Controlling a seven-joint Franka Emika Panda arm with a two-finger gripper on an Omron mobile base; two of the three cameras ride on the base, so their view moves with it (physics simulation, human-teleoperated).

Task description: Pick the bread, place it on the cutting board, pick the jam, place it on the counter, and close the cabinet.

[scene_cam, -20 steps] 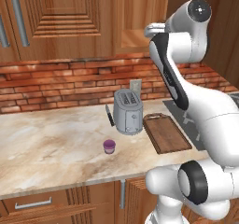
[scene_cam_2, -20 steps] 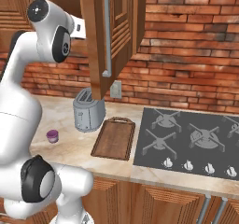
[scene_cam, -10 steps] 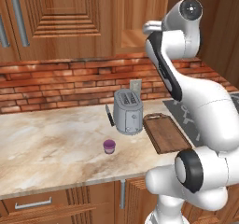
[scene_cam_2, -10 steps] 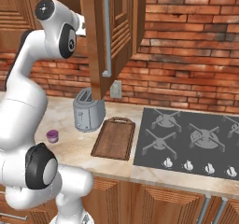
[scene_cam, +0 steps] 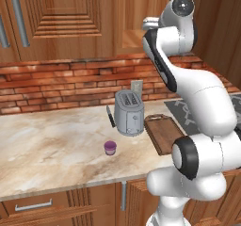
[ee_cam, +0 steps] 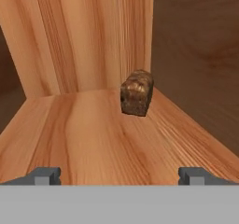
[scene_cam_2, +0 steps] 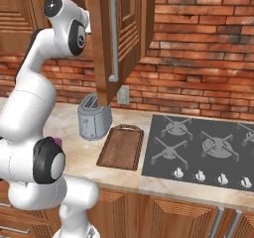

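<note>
The bread [ee_cam: 137,92], a small dark brown chunk, sits on the cabinet's wooden shelf [ee_cam: 84,134] near the back right corner. My gripper [ee_cam: 120,175] is open and empty, facing the bread from a distance along the shelf. The cabinet door [scene_cam_2: 126,29] hangs open, its metal bar handle [scene_cam_2: 113,33] facing out. Below it, the purple jam [scene_cam: 109,148] stands on the marbled counter [scene_cam: 47,140], left of the toaster. The dark brown cutting board [scene_cam: 163,132] lies bare on the counter beside the toaster and shows again as the cutting board [scene_cam_2: 121,147] in the right base view.
A silver toaster [scene_cam: 129,112] stands against the brick wall, with a dark slim utensil [scene_cam: 110,117] at its left. A dark stovetop [scene_cam_2: 198,143] lies right of the board. Closed wall cabinets [scene_cam: 66,18] hang on the left; drawers run under the counter.
My arm has swung up and in toward the open cabinet. The jam, board and toaster have stayed in place, and the jaws have stayed wide apart.
</note>
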